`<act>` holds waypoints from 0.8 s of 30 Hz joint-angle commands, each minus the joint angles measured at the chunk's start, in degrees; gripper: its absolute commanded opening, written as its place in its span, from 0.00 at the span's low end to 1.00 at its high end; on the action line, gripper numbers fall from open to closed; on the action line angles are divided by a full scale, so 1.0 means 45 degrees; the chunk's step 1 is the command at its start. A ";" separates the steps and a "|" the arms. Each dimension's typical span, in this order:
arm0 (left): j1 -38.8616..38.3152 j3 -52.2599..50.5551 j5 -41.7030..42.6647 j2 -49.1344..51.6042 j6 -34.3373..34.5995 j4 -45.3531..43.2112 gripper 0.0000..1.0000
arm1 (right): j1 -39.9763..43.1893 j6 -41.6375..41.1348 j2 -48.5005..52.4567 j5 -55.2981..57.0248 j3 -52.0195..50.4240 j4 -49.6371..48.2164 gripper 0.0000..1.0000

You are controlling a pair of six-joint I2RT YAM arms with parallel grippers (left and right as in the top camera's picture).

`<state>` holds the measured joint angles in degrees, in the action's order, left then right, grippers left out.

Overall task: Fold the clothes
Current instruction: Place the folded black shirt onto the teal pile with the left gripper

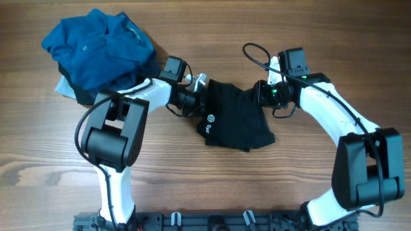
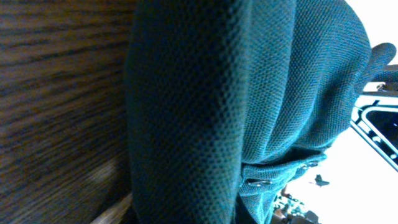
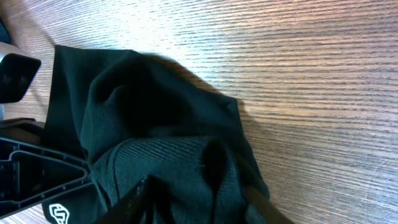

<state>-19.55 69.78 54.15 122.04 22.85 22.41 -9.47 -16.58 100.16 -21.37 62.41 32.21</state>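
Observation:
The black shirt point(image 1: 234, 119) lies bunched at the middle of the wooden table, its small white logo point(image 1: 210, 120) facing up. My left gripper point(image 1: 200, 96) is at the shirt's upper left edge and looks shut on it. In the left wrist view the shirt's fabric point(image 2: 205, 93) fills the middle of the frame and hides the fingers. My right gripper point(image 1: 259, 93) is at the shirt's upper right edge. In the right wrist view its fingers point(image 3: 196, 199) are part open at a fold of the shirt point(image 3: 155, 124), and the logo point(image 3: 57, 213) shows at the lower left.
A heap of clothes sits at the back left: a teal-blue polo point(image 1: 99, 48) on top, a light-blue garment point(image 1: 64, 86) and a dark one point(image 1: 83, 96) beneath. It touches my left arm. A black rail point(image 1: 212, 221) runs along the front edge.

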 commanded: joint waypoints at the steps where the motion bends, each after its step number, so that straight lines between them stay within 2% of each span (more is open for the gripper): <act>1: 0.0160 -0.0078 0.1243 -0.0631 -0.0413 0.0112 0.04 | 0.0194 0.0219 -0.0699 -0.0058 0.0136 0.0005 0.38; 6: 0.2225 0.0816 0.1982 -0.4415 -0.0340 -0.0175 0.04 | 0.0806 0.0228 -0.2686 -0.0058 0.0146 -0.0219 0.39; 10: 0.5319 0.1836 0.2497 -0.6382 0.1185 -0.1467 0.04 | 0.0816 0.0204 -0.3439 -0.0058 0.0146 -0.0287 0.41; 14: 0.8612 0.2176 0.2157 -0.6339 0.1025 -0.1190 0.04 | 0.0816 -0.0136 -0.3473 -0.0262 0.0146 -0.0287 0.41; 16: 0.9831 0.2176 0.1530 -0.5804 0.0155 -0.0350 0.04 | 0.0816 -0.0389 -0.3473 -0.0272 0.0146 -0.0282 0.41; 18: 1.0856 0.2176 0.0092 -0.4940 -0.1005 0.0865 0.04 | 0.0816 -0.0413 -0.3473 -0.0452 0.0146 -0.0282 0.39; 19: 1.1181 0.2176 -0.0855 -0.4483 -0.1365 0.1219 0.17 | 0.0816 -0.0418 -0.3473 -0.0695 0.0146 -0.0282 0.38; 20: 1.1312 0.2176 -0.1370 -0.4143 -0.1379 0.1311 0.37 | 0.0816 -0.0413 -0.3473 -0.0860 0.0146 -0.0282 0.38; 22: 1.1424 0.2176 -0.1632 -0.3381 -0.1375 0.1447 0.64 | 0.0816 -0.0476 -0.3473 -0.0937 0.0146 -0.0277 0.38; 23: 1.1424 0.2176 -0.1637 -0.3109 -0.1384 0.1695 0.89 | 0.0816 -0.0704 -0.3473 -0.0942 0.0146 -0.0243 0.38; 24: 1.1424 0.2176 -0.1729 -0.3031 -0.1651 0.1996 1.00 | 0.0816 -0.0738 -0.3478 -0.1083 0.0146 -0.0214 0.38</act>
<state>32.23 79.85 51.24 105.89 19.18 28.95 -5.82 -18.28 85.14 -23.90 62.41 31.09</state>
